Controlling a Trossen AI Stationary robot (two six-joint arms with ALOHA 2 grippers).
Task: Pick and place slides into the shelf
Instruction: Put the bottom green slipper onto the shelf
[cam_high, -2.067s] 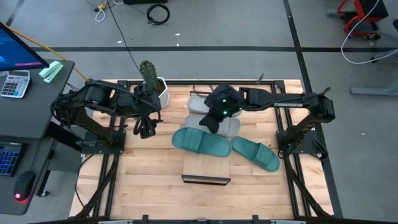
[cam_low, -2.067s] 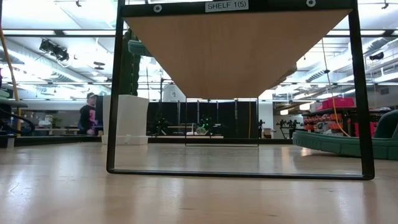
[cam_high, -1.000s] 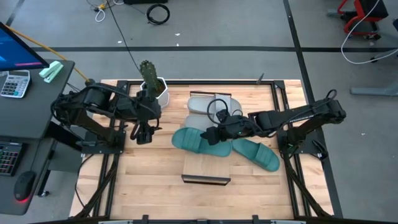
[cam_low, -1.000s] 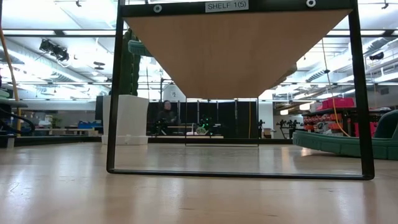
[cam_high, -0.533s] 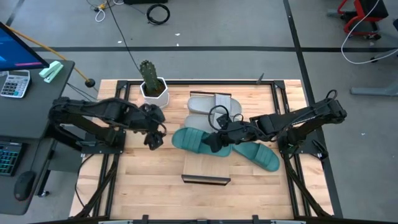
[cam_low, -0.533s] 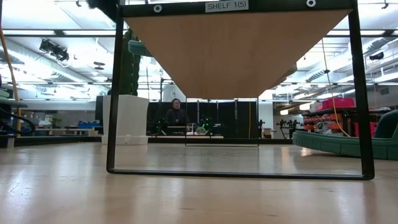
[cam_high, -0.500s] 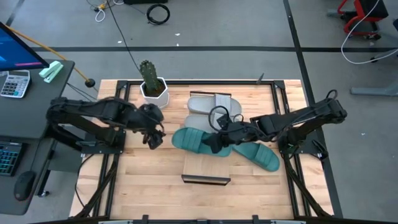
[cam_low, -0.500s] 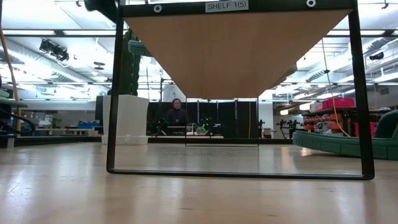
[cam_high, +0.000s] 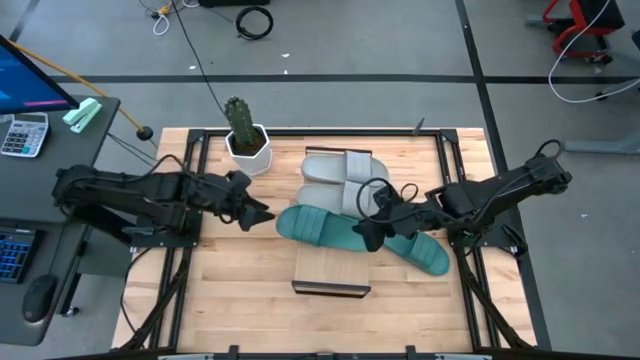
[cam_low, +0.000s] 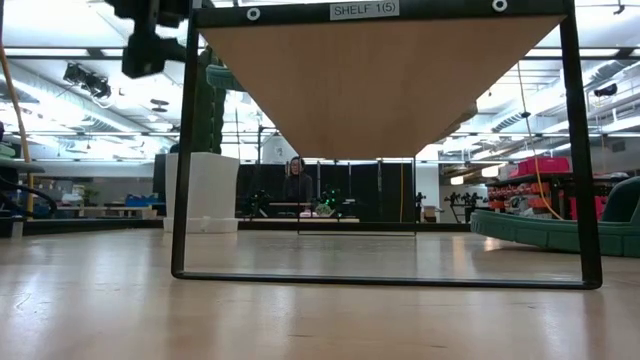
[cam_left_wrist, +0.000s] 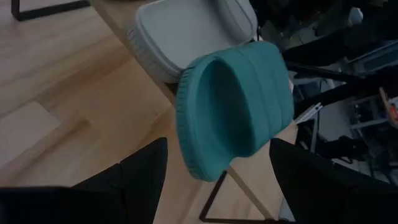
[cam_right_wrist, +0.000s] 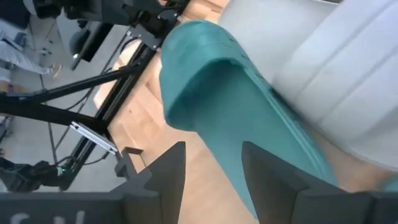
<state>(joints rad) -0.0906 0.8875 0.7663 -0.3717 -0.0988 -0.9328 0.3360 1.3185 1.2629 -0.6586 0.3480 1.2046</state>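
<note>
A teal slide (cam_high: 312, 227) lies flat across the top of the shelf (cam_high: 332, 272). My left gripper (cam_high: 265, 215) stands open just left of it, pointing at its rounded end (cam_left_wrist: 233, 115). My right gripper (cam_high: 362, 238) stands open over the slide's right part (cam_right_wrist: 230, 106); its fingers straddle that part. A second teal slide (cam_high: 415, 250) lies to the right. Two light grey slides (cam_high: 340, 167) (cam_high: 352, 197) lie side by side behind them. In the low view my left gripper (cam_low: 150, 40) shows at the upper left.
A white pot with a cactus (cam_high: 243, 140) stands at the far left corner. The shelf's dark frame (cam_low: 185, 150) fills the low view. Bare wood lies left and near of the shelf. A person (cam_low: 297, 182) stands far off in the room behind.
My left gripper has come down, rolled about its own line and moved right toward the teal slide's end. My right gripper has slid toward the table's right and near side along the same slide. The slides have stayed where they were.
</note>
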